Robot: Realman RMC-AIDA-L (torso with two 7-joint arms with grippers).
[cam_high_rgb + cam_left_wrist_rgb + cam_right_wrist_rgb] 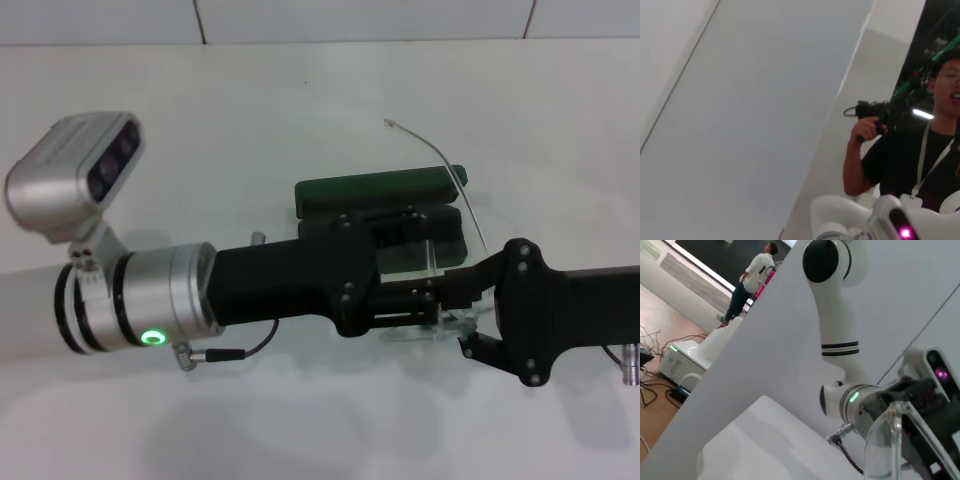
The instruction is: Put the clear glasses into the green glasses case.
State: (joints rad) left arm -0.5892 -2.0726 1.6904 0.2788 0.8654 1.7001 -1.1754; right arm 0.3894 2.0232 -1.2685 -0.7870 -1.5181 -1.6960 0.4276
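Note:
The green glasses case (380,188) lies open in the middle of the white table, its lid standing at the far side. Just in front of it and above its near half hang the clear glasses (428,262), one thin arm curving up and back over the case. My right gripper (462,325) comes in from the right and is shut on the glasses' near edge. From the left, my left gripper (425,300) reaches in open, a little higher. The right wrist view shows the clear glasses (885,440) close up, with the left arm's wrist (855,400) behind them.
The white table (200,120) runs back to a tiled wall. Both forearms cross the near half of the table. The left wrist view points away from the work, at a wall and a person (920,145) holding a device.

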